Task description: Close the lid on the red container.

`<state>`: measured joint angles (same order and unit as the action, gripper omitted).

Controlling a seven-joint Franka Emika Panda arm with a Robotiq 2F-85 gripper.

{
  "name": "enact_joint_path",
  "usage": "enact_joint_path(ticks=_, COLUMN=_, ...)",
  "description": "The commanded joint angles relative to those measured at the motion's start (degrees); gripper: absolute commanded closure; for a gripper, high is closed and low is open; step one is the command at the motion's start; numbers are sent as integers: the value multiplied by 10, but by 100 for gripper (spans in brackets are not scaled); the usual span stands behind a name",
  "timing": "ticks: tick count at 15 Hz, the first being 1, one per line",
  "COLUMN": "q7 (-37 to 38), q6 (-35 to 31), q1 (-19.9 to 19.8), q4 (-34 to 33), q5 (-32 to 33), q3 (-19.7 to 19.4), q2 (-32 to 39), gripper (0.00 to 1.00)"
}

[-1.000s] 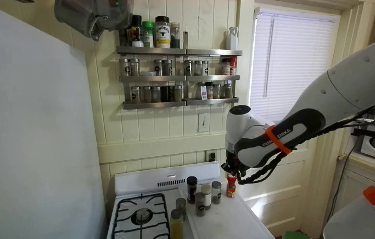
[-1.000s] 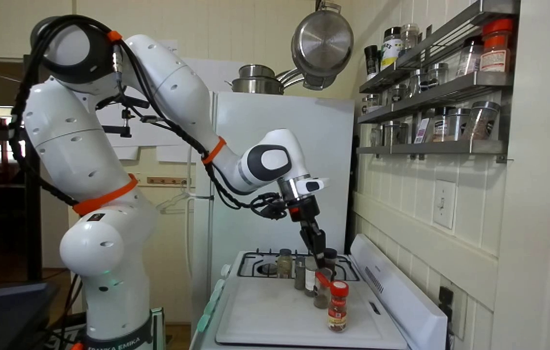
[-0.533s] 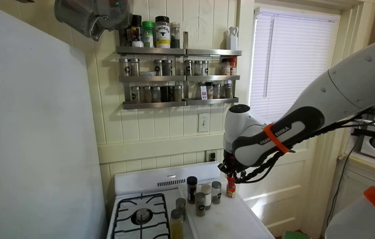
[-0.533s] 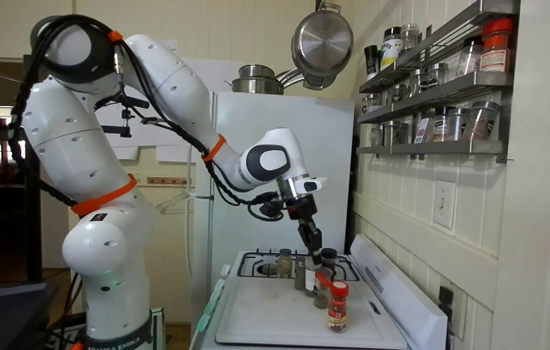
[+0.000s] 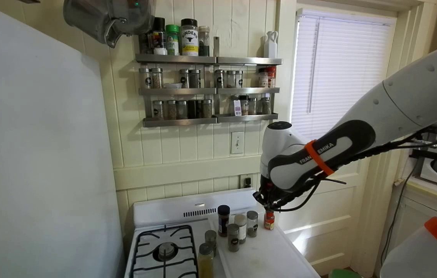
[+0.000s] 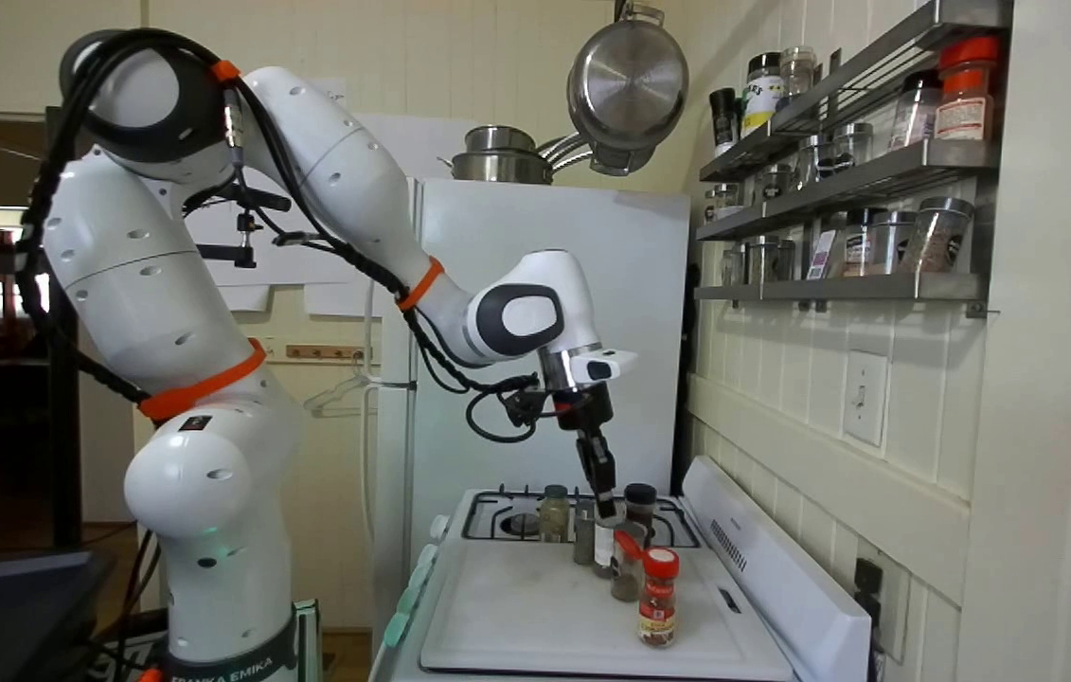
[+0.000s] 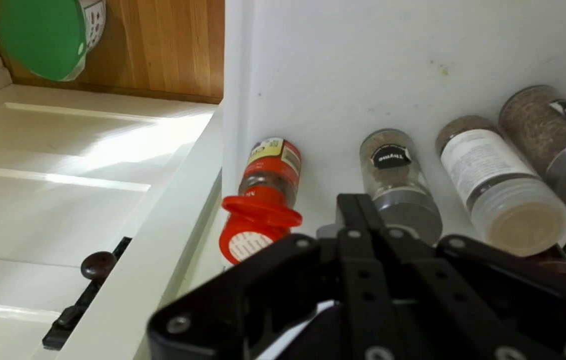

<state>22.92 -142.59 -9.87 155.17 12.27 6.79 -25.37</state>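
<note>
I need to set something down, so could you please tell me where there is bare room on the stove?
The flat white stove cover is bare between the mint-green knobs and the red-capped spice jar. It is crowded from that jar towards the black metal grate, where grey-, white- and black-capped spice bottles stand close together.

Wrist view close, looking down past gripper (image 7: 357, 200); both exterior views farther back, sharing stove (image 5: 237, 200), shelves (image 5: 247, 90).

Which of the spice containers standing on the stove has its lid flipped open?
The red container, the only bright red one there: its flap lid stands raised, while the other bottles show no raised flap.
</note>
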Motion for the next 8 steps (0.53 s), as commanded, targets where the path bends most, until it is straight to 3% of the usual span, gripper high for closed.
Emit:
enact_joint_path(ticks=1, q7=19, q6=38, q1=-2, q4=0, q5=-16, q3=-6, q2=-2, gripper=100)
enact_joint_path(ticks=8, q7=31, q6=34, q1=-14, q4=-1, q5=0, q3=-12, q2=5, gripper=100)
